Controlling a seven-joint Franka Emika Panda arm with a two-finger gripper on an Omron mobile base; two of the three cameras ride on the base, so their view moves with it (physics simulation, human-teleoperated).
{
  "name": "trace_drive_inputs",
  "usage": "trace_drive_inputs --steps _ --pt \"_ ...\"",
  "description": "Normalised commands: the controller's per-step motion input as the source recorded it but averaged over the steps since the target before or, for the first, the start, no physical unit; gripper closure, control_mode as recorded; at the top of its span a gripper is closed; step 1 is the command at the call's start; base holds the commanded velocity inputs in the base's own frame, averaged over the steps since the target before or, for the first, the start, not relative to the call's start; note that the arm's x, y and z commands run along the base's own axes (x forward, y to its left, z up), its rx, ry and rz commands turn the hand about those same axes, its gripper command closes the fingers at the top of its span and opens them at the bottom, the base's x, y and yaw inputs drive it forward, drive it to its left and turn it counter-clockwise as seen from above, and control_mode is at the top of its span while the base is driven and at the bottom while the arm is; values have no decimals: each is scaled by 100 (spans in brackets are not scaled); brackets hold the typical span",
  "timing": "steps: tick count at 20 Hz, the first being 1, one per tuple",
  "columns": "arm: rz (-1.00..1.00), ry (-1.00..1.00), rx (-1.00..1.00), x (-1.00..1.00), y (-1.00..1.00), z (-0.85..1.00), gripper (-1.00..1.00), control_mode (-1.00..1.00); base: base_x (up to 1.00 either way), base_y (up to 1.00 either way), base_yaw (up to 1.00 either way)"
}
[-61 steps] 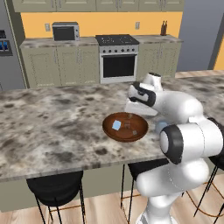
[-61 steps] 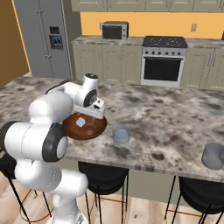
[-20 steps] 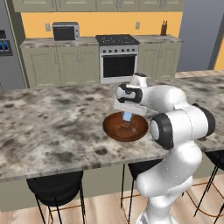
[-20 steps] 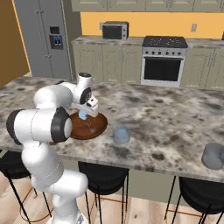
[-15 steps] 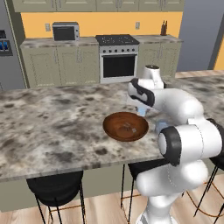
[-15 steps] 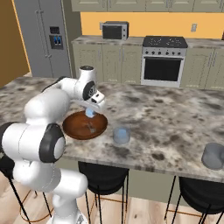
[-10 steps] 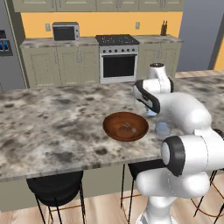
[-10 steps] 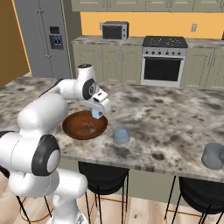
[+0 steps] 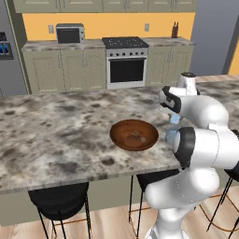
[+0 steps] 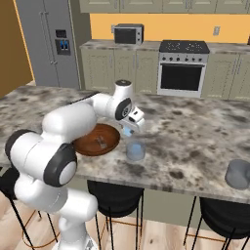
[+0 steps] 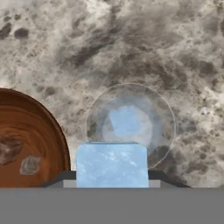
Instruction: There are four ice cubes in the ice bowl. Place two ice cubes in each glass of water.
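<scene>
the gripper (image 11: 112, 177) is clamped on an ice cube (image 11: 112, 164), held right above the near glass of water (image 11: 130, 127), where another cube (image 11: 125, 120) already lies at the bottom. just beside that glass sits the ice bowl (image 11: 48, 131), with pale cubes (image 11: 29, 165) inside. farther along the granite counter (image 10: 195, 132) stands the second glass (image 10: 238, 174), well apart.

Even, bright rendered light with faint shadows, no glare; hand view soft and coarse-grained
</scene>
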Motion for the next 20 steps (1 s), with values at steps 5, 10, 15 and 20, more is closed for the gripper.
trace_drive_inputs --steps 5,10,15,20 --pt "1 0 6 46 -33 -19 100 -100 0 0 0" --pt "4 0 -5 26 0 -54 100 -100 0 0 0" --pt "3 0 0 5 -3 -24 100 -100 0 0 0" --pt "3 0 0 0 -10 -29 100 -100 0 0 0"
